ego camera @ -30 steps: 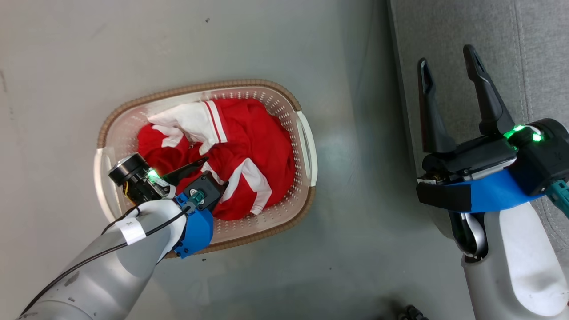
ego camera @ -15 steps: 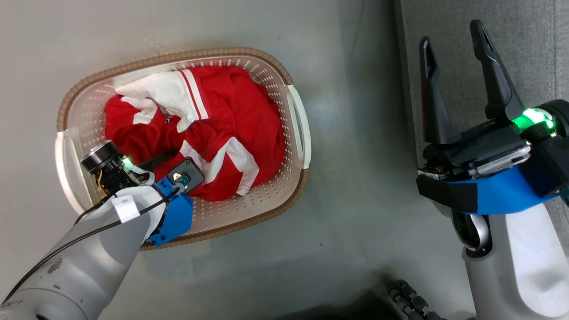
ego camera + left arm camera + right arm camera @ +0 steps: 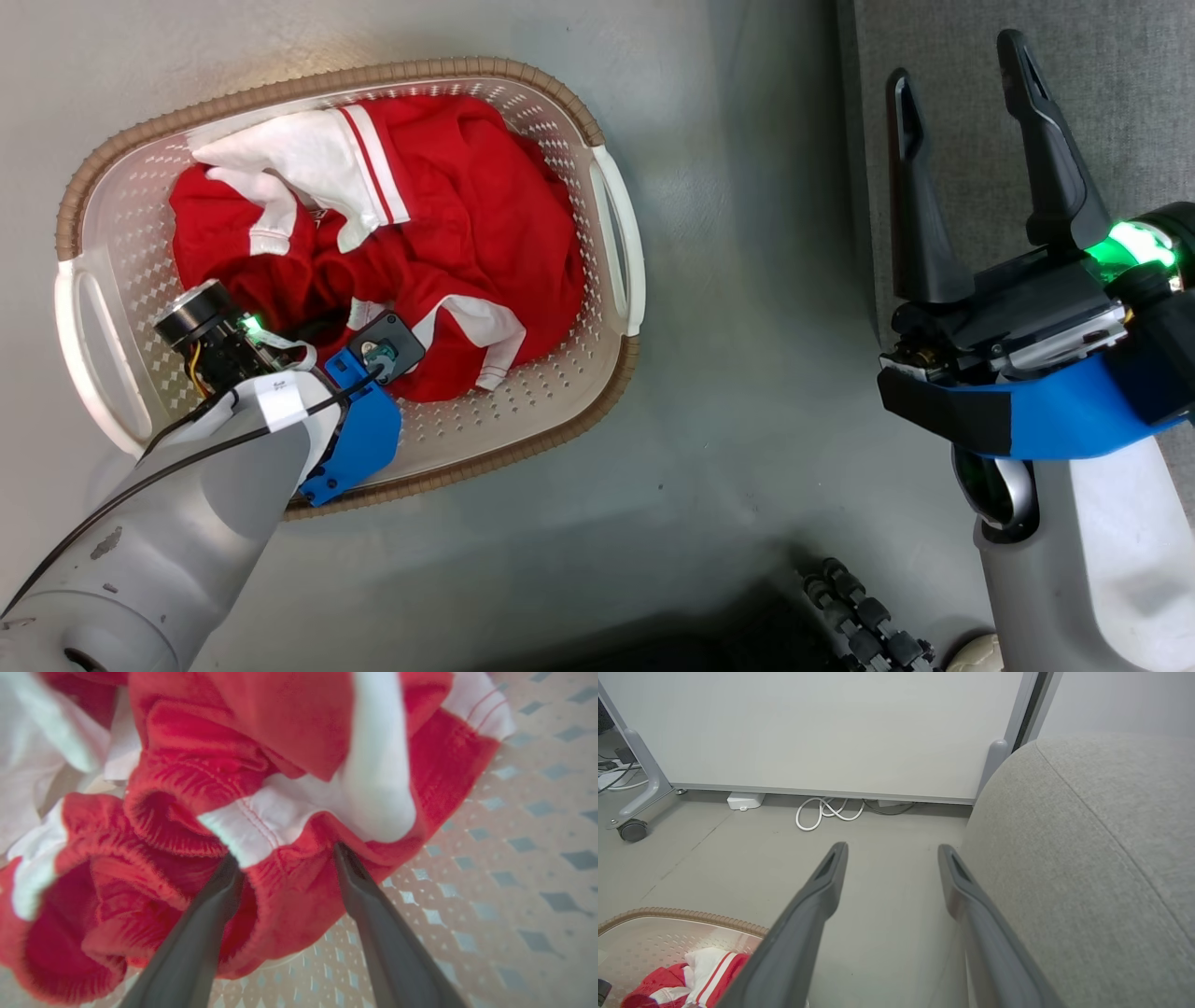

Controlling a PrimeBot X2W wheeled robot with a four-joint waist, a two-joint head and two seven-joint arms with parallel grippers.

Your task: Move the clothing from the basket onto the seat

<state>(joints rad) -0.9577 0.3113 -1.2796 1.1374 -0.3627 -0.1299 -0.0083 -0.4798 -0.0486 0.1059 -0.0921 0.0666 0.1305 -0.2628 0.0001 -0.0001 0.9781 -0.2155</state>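
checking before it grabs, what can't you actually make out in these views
- Left wrist view: the tips of the left hand are sunk in the clothing and the picture is blurred, so how much fabric lies between them is unclear.
- Head view: folds overlap, so the garment count is unclear; the clothing covers the floor of the basket.
- Head view: the seat is cut off by the top and right edges.

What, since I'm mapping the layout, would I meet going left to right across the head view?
The basket holding the clothing → bare floor → seat.
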